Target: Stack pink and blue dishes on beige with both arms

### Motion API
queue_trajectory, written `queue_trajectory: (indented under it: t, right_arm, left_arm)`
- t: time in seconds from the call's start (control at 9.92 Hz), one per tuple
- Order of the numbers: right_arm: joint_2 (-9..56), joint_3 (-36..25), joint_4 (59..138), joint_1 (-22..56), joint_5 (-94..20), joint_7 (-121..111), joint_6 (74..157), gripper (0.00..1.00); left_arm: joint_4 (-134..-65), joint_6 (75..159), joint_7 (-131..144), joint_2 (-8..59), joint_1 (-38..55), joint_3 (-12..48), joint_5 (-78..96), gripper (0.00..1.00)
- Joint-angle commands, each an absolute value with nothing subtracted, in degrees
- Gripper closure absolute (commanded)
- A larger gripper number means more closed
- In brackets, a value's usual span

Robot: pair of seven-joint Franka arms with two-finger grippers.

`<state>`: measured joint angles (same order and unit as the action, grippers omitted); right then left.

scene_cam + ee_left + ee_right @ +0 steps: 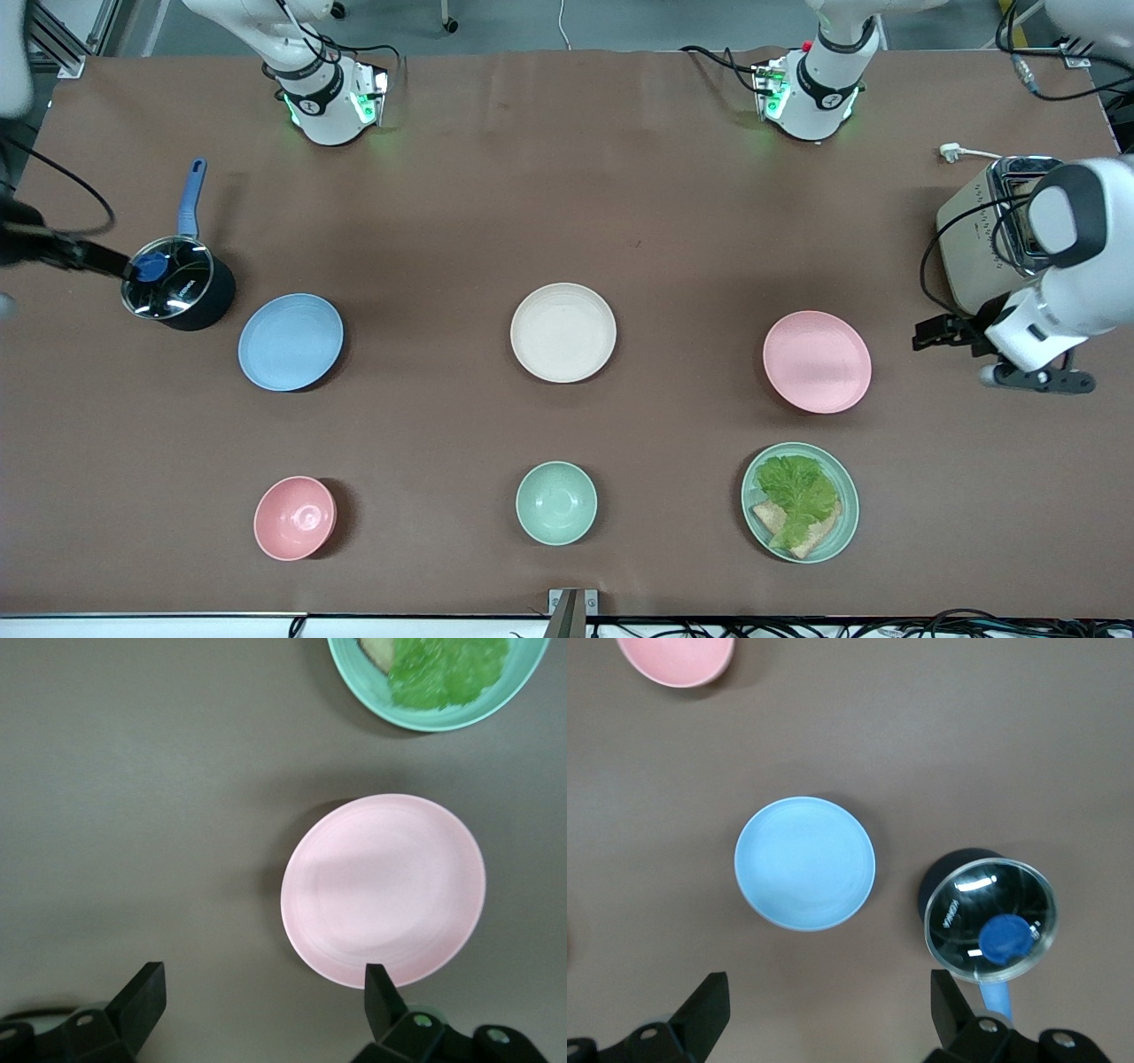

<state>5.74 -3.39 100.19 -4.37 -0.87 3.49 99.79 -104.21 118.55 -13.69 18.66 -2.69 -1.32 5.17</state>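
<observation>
The cream-beige plate lies bare at the table's middle. The pale pink plate lies toward the left arm's end, and the pale blue plate toward the right arm's end. My left gripper hangs open and holds nothing, over the table beside the pink plate's rim. My right gripper is also open and holds nothing. It is up over the table by the pot, with the blue plate apart from it.
A dark pot with a glass lid and a blue handle stands beside the blue plate. A toaster stands at the left arm's end. Nearer the front camera lie a pink bowl, a mint bowl and a mint plate bearing lettuce.
</observation>
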Motion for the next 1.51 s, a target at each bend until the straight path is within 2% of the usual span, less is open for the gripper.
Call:
queue_trajectory:
  t: [0.0,0.1,0.2,0.3,0.4,0.6,0.71,0.91,1.01,1.11,1.31,1.41]
  right_arm:
    - [8.4,-3.3,107.7,-5.7,-1.3,-0.2,109.7,0.00]
    - [11.0,-3.3,110.4,-6.1,-1.3,-0.5,115.2,0.00]
    - [14.1,-3.3,112.9,-6.2,-1.3,-1.5,121.4,0.00]
    - [16.3,-3.3,116.9,-6.8,-1.4,-3.9,129.0,0.00]
    - [17.5,-3.2,119.8,-7.4,-1.6,-5.5,134.0,0.00]
    - [20.5,-3.2,122.5,-7.4,-1.8,-5.8,139.5,0.02]
    - [21.5,-3.0,124.5,-7.4,-2.5,-5.7,143.7,0.06]
    - [22.4,-3.1,125.3,-7.3,-4.2,-6.3,145.1,0.25]
    - [22.9,-3.0,125.2,-7.5,-4.4,-6.3,145.2,0.29]
    - [23.4,-3.0,125.3,-7.6,-5.1,-6.3,145.2,0.33]
    - [23.5,-3.0,125.2,-7.9,-6.8,-6.9,145.1,0.40]
    - [24.0,-3.0,125.1,-8.2,-8.2,-8.0,145.1,0.41]
  left_arm:
    - [-104.4,123.5,-15.1,25.3,-2.7,-1.1,6.2,0.05]
    - [-104.5,125.3,-15.0,27.3,-2.7,-1.1,6.2,0.11]
    - [-104.7,126.6,-14.5,29.4,-2.6,-1.1,7.2,0.21]
    - [-105.1,128.2,-14.5,30.3,-2.5,-1.1,7.4,0.26]
    - [-106.1,130.1,-14.1,30.8,-1.9,-1.0,7.5,0.26]
    - [-108.3,133.0,-13.7,31.7,-2.4,0.3,8.6,0.36]
    - [-109.2,133.8,-13.8,32.3,-2.4,0.4,8.6,0.38]
    - [-111.8,137.5,-13.8,32.3,-2.4,0.8,8.7,0.44]
    - [-112.8,138.9,-13.7,32.2,-2.4,0.8,8.7,0.46]
    - [-112.8,138.9,-13.7,32.1,-2.4,0.9,8.7,0.53]
    - [-112.7,138.9,-13.5,31.6,-1.9,0.9,8.7,0.92]
    - [-112.8,138.4,-13.4,31.5,-1.6,1.2,8.7,0.98]
